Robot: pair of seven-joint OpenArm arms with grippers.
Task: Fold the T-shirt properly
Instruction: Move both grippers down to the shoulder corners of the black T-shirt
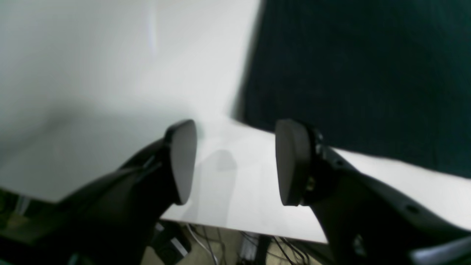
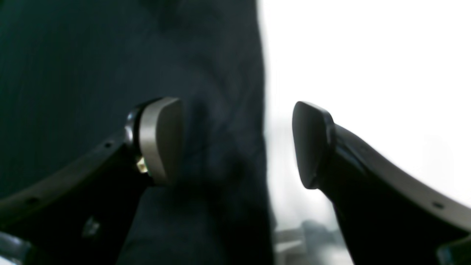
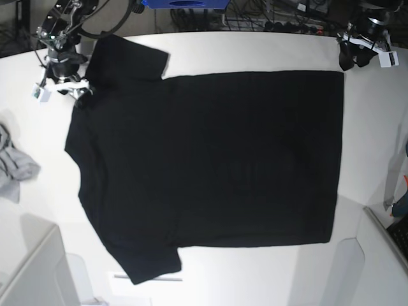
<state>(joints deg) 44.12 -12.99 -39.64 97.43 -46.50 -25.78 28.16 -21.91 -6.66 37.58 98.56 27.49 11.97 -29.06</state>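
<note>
The black T-shirt (image 3: pixel 210 159) lies spread flat on the white table (image 3: pixel 255 51), plain side up, with its sleeves toward the left and its hem toward the right. My right gripper (image 3: pixel 78 89) hovers at the upper left sleeve. In the right wrist view it (image 2: pixel 237 143) is open and straddles the shirt's edge (image 2: pixel 220 92), one finger over cloth and the other over bare table. My left gripper (image 3: pixel 354 60) is at the shirt's top right corner. It (image 1: pixel 235 162) is open with only table between its fingers, and the T-shirt (image 1: pixel 360 73) lies just beyond.
A small grey cloth (image 3: pixel 16 166) lies crumpled at the table's left edge. White boxes stand at the bottom left (image 3: pixel 32 268) and bottom right (image 3: pixel 382 255). The table edge, with cables below it (image 1: pixel 206 243), runs close under the left gripper.
</note>
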